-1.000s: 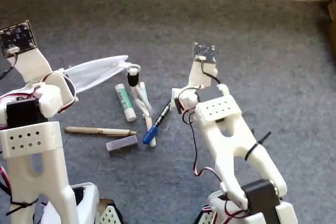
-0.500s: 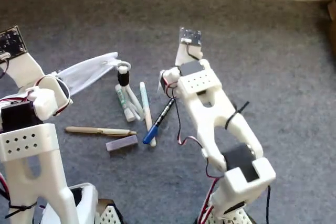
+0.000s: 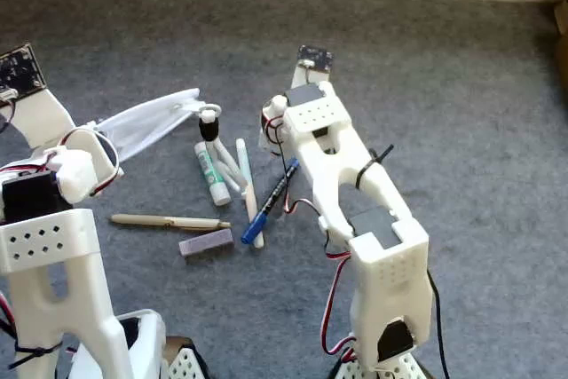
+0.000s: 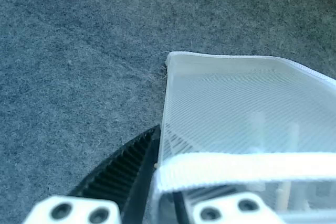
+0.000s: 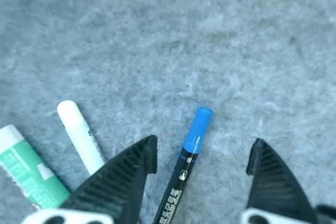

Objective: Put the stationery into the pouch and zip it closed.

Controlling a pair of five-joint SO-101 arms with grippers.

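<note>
My left gripper [image 4: 163,167] is shut on the edge of the clear mesh pouch [image 4: 236,103], which is held up off the carpet at the left [image 3: 146,122]. My right gripper [image 5: 203,148] is open and hangs low over the carpet, with the blue-capped pen [image 5: 198,125] lying between its fingers, untouched. In the high view the right arm [image 3: 315,126] stretches over that pen [image 3: 269,204]. Beside it lie a white pen [image 3: 246,185], a green glue stick [image 3: 211,175], a beige pen [image 3: 169,221] and a grey eraser [image 3: 206,242].
A small white-and-black item with a ring top [image 3: 209,130] stands at the pouch's open end, touching the glue stick. The stationery lies close together on grey carpet [image 3: 444,86], which stretches open to the right and back.
The right arm has swung left and stretched forward over the pens. The pouch and the ring-topped item shifted slightly left one second ago, then stayed still.
</note>
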